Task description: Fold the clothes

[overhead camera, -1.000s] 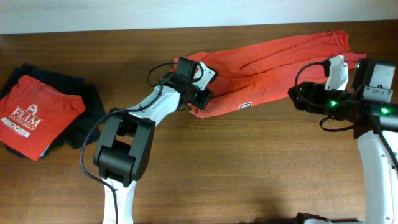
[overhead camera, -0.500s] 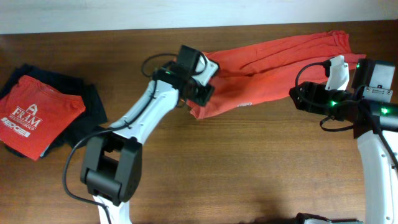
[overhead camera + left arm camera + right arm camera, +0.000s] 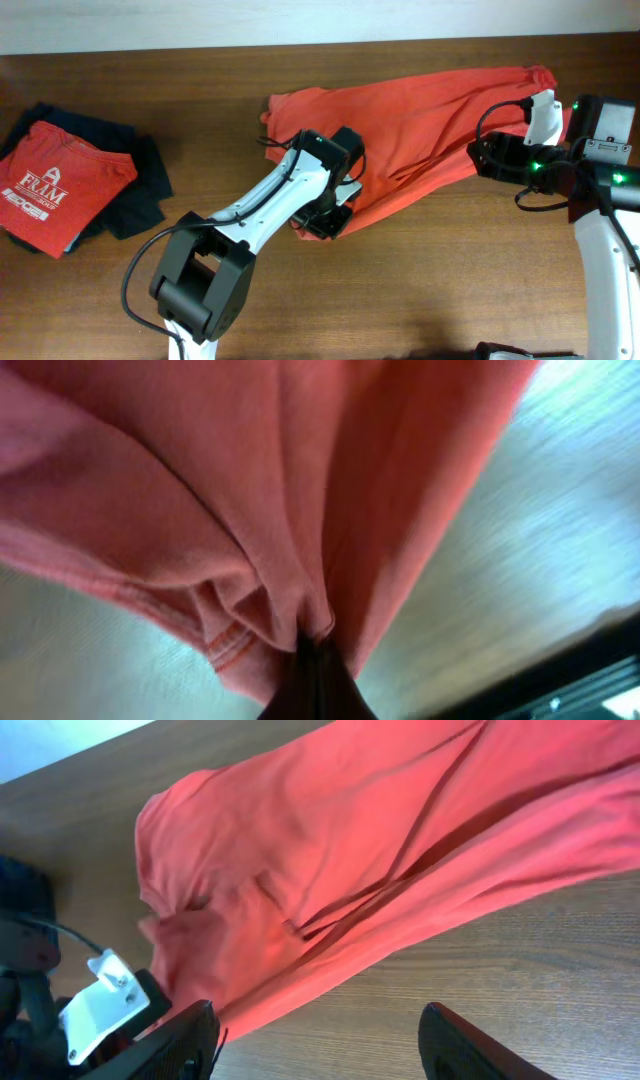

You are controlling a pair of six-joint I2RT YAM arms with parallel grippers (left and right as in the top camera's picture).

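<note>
Status: my left gripper (image 3: pixel 322 218) is shut tight on a bunched fold of the orange-red T-shirt (image 3: pixel 420 110), close to the centre of the table (image 3: pixel 420 280). In the left wrist view the cloth gathers into the pinch (image 3: pixel 312 660), with a stitched hem just at 9 o'clock of it. The pinched bit looks to be the shirt's lower edge (I can't tell which corner or sleeve). From the grip the T-shirt runs up to 11 o'clock and then across to about 2 o'clock of the table, reaching the far right side. It lies loosely, with long creases along its length. My right gripper (image 3: pixel 476 160) sits at 3 o'clock of the table, at the shirt's lower right edge, jaws standing wide with nothing between them. The right wrist view shows bare wood between my fingers (image 3: pixel 185 1035) and the shirt edge just ahead at 12 o'clock. From overhead I can't tell whether it touches the cloth. A folded red shirt (image 3: pixel 62 185) with a white logo sits on a dark garment (image 3: pixel 140 195) at 9 o'clock of the table, well apart from the T-shirt.
</note>
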